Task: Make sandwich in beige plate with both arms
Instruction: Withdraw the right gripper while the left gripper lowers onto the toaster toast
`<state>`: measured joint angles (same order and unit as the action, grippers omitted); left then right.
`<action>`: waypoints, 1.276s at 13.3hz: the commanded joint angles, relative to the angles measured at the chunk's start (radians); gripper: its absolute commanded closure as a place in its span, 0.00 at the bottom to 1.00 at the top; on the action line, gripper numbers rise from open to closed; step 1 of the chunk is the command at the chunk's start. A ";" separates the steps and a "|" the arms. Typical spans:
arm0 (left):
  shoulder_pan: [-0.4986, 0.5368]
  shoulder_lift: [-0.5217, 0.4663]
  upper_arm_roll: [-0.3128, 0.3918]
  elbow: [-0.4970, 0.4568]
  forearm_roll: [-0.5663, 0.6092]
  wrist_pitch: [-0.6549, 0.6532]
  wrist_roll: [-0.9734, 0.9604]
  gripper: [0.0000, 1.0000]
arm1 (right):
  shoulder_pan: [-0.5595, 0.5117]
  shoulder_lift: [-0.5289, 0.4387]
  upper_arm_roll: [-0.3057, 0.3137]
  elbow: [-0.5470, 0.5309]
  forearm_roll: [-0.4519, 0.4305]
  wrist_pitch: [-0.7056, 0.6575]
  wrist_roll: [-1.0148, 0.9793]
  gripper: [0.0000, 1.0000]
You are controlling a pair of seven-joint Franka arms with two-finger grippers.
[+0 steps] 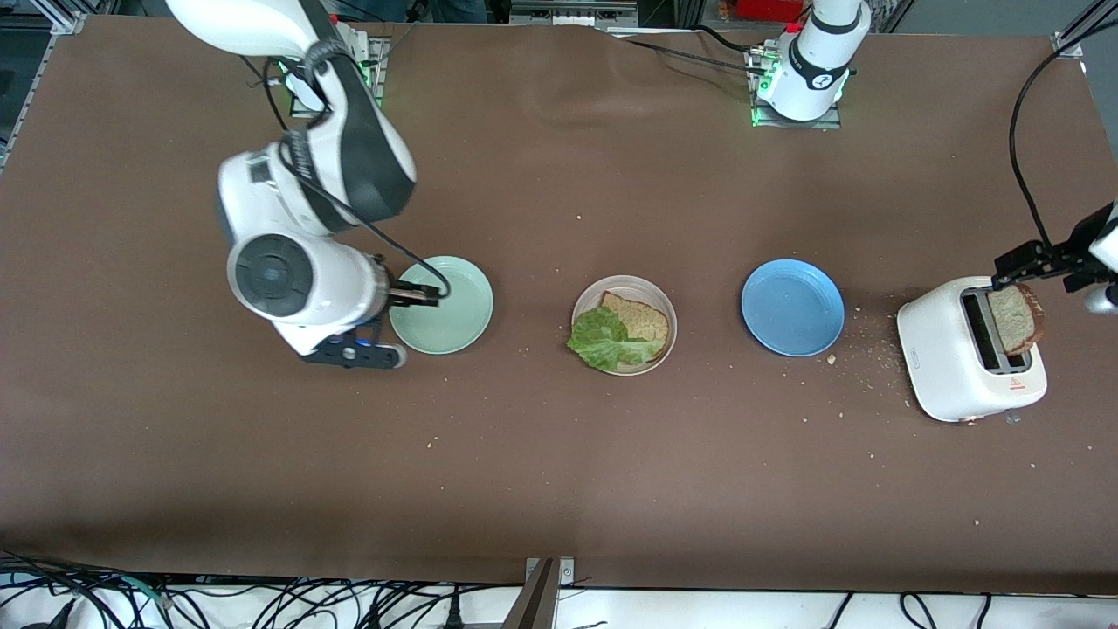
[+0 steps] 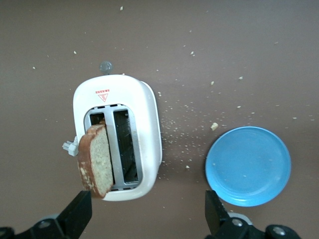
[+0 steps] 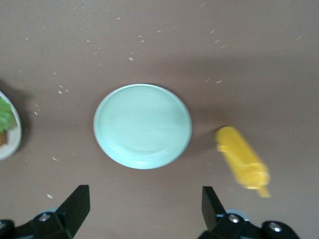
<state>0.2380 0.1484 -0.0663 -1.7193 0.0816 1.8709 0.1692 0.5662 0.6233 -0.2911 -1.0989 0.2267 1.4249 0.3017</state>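
- Toaster (image 1: 969, 358), frame's right edge, holds leaning bread (image 1: 1017, 319); left gripper (image 2: 147, 214) gapes over it and could knock it off
- Right gripper (image 3: 142, 209) spread, empty, over green plate (image 3: 143, 125)

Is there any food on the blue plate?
No, the blue plate is bare; the lettuce and bread slice lie on the beige plate.

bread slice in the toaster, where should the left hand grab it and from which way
Grip the bread slice by its raised upper half, one finger on each flat face, coming down from above. It stands on edge, tilted, in one slot of the white toaster, so only that top part is free. The open left hand is above the toaster.
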 commanded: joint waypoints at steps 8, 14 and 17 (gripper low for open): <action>0.149 0.198 -0.006 0.052 0.037 0.135 0.010 0.00 | 0.007 -0.117 -0.244 -0.030 -0.001 -0.092 -0.474 0.01; 0.149 0.260 -0.006 0.049 0.038 0.165 -0.002 0.78 | 0.009 -0.119 -0.246 -0.036 0.002 -0.093 -0.475 0.01; 0.175 0.257 -0.007 0.050 0.014 0.143 0.012 1.00 | 0.009 -0.120 -0.244 -0.047 0.002 -0.084 -0.477 0.01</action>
<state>0.3883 0.4089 -0.0644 -1.6880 0.1051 2.0494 0.1707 0.5691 0.5315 -0.5359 -1.1132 0.2266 1.3376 -0.1620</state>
